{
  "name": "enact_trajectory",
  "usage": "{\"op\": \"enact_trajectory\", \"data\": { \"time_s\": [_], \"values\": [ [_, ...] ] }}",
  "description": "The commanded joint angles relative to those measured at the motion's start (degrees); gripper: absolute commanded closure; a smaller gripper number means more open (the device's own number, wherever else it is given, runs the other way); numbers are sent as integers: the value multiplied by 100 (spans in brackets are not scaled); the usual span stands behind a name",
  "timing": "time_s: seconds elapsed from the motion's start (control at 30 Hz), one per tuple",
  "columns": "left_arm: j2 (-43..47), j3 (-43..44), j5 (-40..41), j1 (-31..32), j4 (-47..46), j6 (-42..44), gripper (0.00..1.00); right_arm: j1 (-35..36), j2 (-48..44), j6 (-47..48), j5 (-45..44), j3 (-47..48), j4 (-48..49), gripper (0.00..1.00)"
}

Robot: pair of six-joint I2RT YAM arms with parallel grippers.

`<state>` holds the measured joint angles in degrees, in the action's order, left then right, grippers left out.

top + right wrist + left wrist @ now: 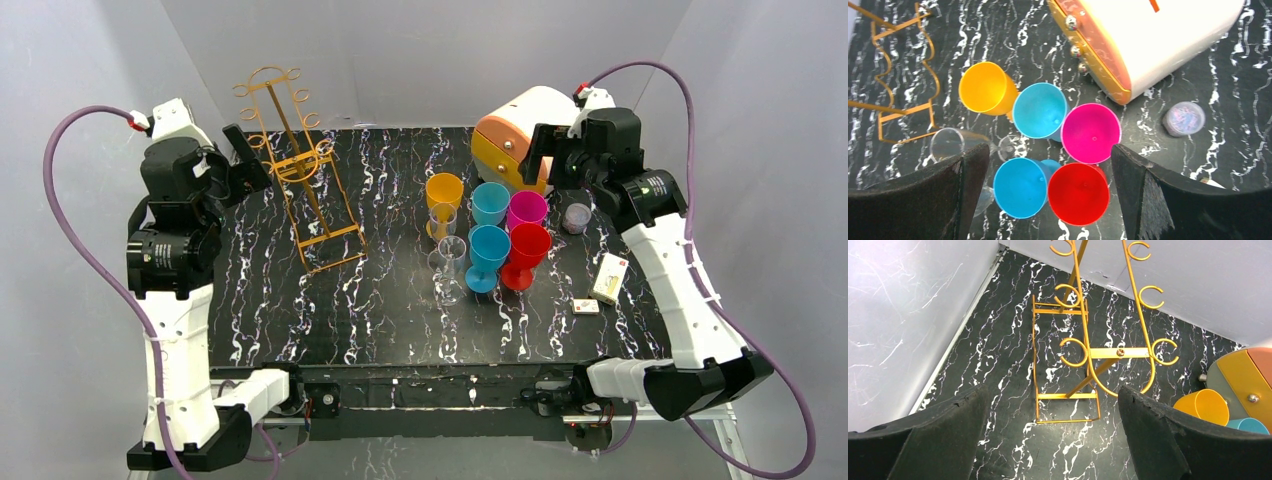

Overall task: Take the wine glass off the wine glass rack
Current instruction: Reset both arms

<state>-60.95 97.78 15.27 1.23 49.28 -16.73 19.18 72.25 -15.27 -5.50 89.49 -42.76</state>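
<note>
You've got a black tabletop (400, 320) with white marble veining.
- Left rear: gold wire rack (303, 163) standing on its rectangular base, well apart from the rest.
- Centre-right: tight cluster of stemmed cups, rims up.
  - Back row: orange cup (444, 190), blue cup (490, 203), magenta cup (527, 210).
  - Front row: second blue cup (489, 246) and red cup (529, 246).
  - Two clear glasses (452, 262) on the cluster's left side.
- Right rear: orange-and-white box (515, 130) with small knobs.
- Small lidded jar (576, 217) near the box, just right of the magenta cup.
- Right side: white packet (610, 278), with a small flat piece (587, 306) just beside it.
</note>
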Motion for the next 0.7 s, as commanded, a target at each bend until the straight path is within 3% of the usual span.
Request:
{"op": "enact_trajectory", "data": {
  "time_s": [0.0,0.67],
  "values": [
    [177,-228,-183,12,-123,-27,2,-11,-303,-228,505,14,452,1],
    [139,-144,-171,17,-84,-1,2,-15,-237,-192,949,138,313,1]
  ]
}}
